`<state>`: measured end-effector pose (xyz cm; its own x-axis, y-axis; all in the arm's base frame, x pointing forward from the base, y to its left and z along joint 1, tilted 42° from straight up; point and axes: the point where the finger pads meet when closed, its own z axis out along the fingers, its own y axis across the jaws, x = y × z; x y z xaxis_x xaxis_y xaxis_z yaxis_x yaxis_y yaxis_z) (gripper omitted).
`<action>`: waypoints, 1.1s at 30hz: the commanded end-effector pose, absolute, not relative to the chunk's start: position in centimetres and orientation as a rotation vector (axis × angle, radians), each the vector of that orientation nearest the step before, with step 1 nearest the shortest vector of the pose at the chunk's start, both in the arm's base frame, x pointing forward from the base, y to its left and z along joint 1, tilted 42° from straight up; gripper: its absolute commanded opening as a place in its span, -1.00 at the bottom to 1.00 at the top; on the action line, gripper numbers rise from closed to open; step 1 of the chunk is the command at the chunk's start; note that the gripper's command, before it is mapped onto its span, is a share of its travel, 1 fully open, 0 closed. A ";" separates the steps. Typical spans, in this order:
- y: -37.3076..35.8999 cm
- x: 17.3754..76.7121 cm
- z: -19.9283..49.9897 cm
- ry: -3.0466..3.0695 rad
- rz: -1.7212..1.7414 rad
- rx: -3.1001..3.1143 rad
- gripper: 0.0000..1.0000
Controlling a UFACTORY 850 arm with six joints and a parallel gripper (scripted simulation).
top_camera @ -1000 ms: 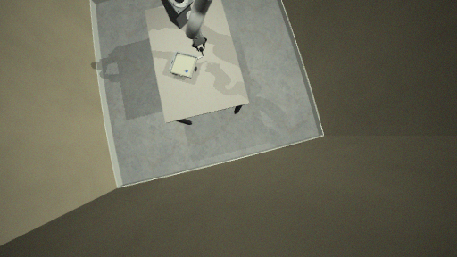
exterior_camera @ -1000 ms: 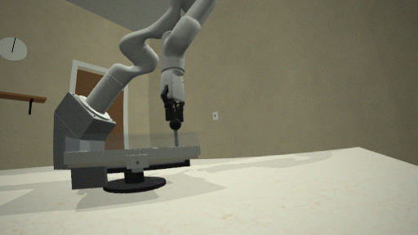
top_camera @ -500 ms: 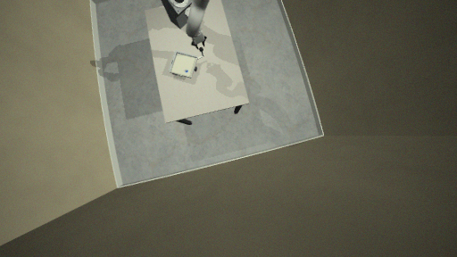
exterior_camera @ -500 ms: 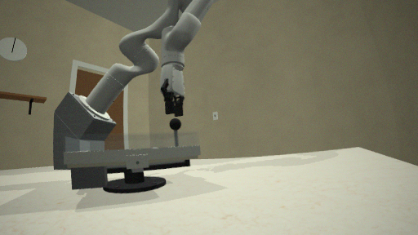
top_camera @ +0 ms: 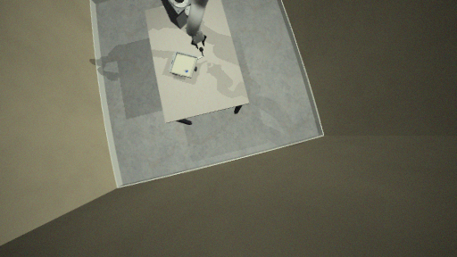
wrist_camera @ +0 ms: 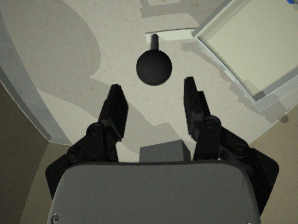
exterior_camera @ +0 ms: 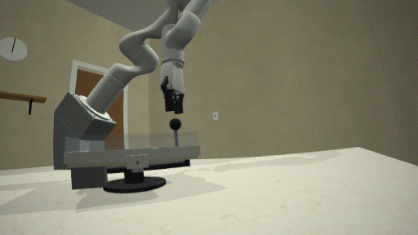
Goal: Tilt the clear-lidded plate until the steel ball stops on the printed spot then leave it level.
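One gripper above the knob, plate resting level

One arm hangs over the table [exterior_camera: 310, 192], and its gripper [exterior_camera: 173, 107] points straight down. The two fingers stand apart and nothing is between them, so the gripper is released. Directly below it, with a clear gap, is a black knob [exterior_camera: 175, 123] on a thin stem. In the wrist view the knob [wrist_camera: 153, 67] lies just ahead of the fingertips and midway between them, so the gripper is lined up with it and not touching it.

The stem rises from a corner tab of the plate [exterior_camera: 131, 156]. This is probably why the knob is there: it gives the gripper a handle, so that the plate can be tilted without pressing on the clear lid. The plate itself sits beside and below the gripper, on a short post with a round black foot [exterior_camera: 135, 184], which should let it rock in any direction. From the side its edge looks about level.

Inside the plate, the top view shows a small blue mark [top_camera: 186, 70] near the lower edge. It is likely the printed spot. The steel ball is too small to find in any view, so it cannot be told whether the ball lies on the spot.
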<state>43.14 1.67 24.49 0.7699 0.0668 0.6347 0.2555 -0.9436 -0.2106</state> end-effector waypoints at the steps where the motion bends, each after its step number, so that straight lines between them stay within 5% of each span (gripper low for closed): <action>1: 1.6 43.1 24.6 -0.250 -0.947 -2.680 0.22; 2: 1.6 43.1 24.6 -0.250 -0.947 -2.680 0.22; 3: 1.6 43.1 24.6 -0.250 -0.947 -2.680 1.00; 33: 1.6 43.1 24.6 -0.250 -0.947 -2.680 1.00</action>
<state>43.12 1.65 24.54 0.7699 0.0666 0.6347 0.2554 -0.9436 -0.2106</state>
